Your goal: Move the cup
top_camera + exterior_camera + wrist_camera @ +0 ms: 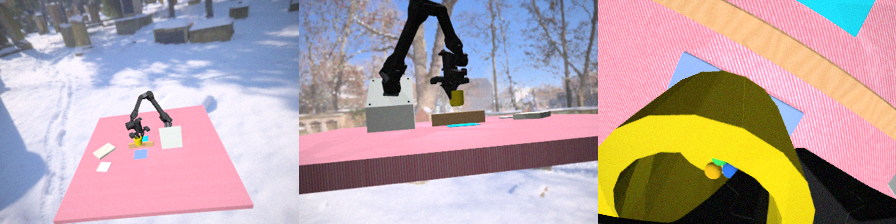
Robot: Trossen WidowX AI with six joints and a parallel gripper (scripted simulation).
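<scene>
The hand (453,89) is clamped on the yellow cup (456,98) and holds it in the air, upright, above the wooden bar (458,117), clear of it. The bar lies near the middle of the pink bench (190,180), toward the far edge, between the cyan pad (145,138) on the far side and the light blue pad (141,154) on the near side. Inside the cup the wrist view shows marbles (721,169): orange, blue and a bit of green. The arm's grey base (390,112) stands just to the right of the bar. Two pale slabs (104,151) lie toward the left edge.
</scene>
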